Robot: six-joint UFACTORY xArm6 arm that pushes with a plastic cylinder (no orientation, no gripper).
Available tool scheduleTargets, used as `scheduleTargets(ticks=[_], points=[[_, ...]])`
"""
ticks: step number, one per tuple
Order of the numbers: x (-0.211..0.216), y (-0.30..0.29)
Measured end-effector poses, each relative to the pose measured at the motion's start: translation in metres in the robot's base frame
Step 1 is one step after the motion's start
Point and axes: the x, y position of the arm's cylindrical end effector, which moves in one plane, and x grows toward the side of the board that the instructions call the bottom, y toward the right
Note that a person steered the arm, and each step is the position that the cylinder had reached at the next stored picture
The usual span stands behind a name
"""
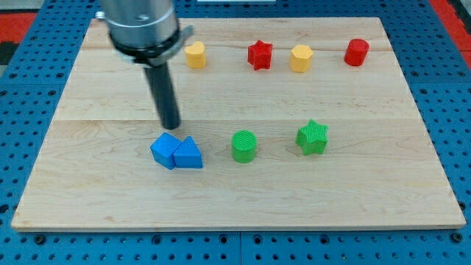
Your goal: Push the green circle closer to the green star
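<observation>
Nearest the view's bottom lies the front edge of the pale wooden board [221, 217], a jointed plank top resting on a blue perforated metal bench [29, 243] that shows all around it; a strip of red surface [450, 11] shows at the view's top right.

Taking the green plastic circle block [243, 146] as landmark: it stands upright on the board a little below centre. The green plastic star block [312, 137] sits to its right at nearly the same height, apart from it, with bare wood between them. To the circle's left lie a blue cube-like block [165, 150] and a blue triangular block [188, 154], touching each other. My tip [171, 127] rests just above the blue cube, left of and well apart from the circle; the rod has no jaws, so nothing is grasped.

Well above the circle, along the board's far side, stand a yellow heart-like block [195, 54], a red star block [259, 54], a yellow hexagonal block [301, 58] and a red cylinder-like block [356, 52].
</observation>
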Motion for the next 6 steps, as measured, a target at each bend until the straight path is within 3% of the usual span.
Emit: scheduleTargets(ticks=[1, 4, 6], points=[[0.018, 0.042], [0.068, 0.098], [0.076, 0.128]])
